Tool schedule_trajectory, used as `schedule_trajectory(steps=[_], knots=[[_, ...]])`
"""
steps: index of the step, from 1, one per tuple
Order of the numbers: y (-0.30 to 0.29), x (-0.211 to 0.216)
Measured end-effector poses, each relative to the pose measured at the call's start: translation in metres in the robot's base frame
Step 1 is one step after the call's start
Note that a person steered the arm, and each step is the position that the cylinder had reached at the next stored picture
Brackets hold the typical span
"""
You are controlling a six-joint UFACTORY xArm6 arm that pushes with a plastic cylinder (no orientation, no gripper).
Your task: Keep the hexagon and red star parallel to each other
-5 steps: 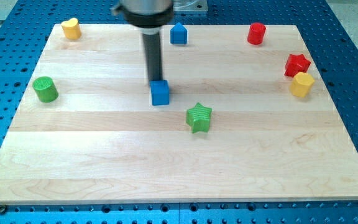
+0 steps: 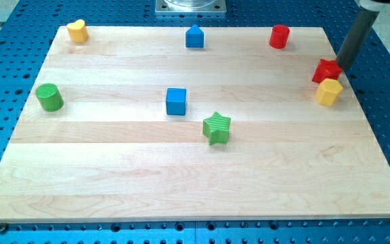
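Observation:
The red star (image 2: 325,70) lies near the board's right edge. The yellow hexagon (image 2: 329,91) sits just below it, touching or nearly touching it. My tip (image 2: 339,66) is at the red star's upper right side, right against it. The dark rod rises from there to the view's top right.
On the wooden board (image 2: 114,176): a yellow heart (image 2: 78,31) at top left, a blue house-shaped block (image 2: 194,36) at top centre, a red cylinder (image 2: 279,36) at top right, a green cylinder (image 2: 49,97) at left, a blue cube (image 2: 176,101) and a green star (image 2: 217,127) in the middle.
The rod has left the blue cube in the middle and moved far to the right, to the red star's upper right. The red star has turned and shifted slightly, and the blue cube has shifted slightly right; the other blocks lie as before.

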State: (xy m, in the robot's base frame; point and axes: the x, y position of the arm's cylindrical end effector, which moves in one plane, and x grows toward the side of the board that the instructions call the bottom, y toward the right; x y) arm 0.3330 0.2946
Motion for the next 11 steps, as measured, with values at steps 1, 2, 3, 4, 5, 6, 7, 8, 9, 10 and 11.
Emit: schedule_trajectory(steps=[1,2,3,4,5,6,7,8,9,10,11], knots=[[-0.059,0.051],[-0.106,0.073],[-0.036,0.055],[0.0,0.09],[-0.077,0.109],[-0.112,0.107],[-0.055,0.049],[-0.083,0.032],[-0.164,0.062],[-0.231,0.091],[-0.285,0.115]])
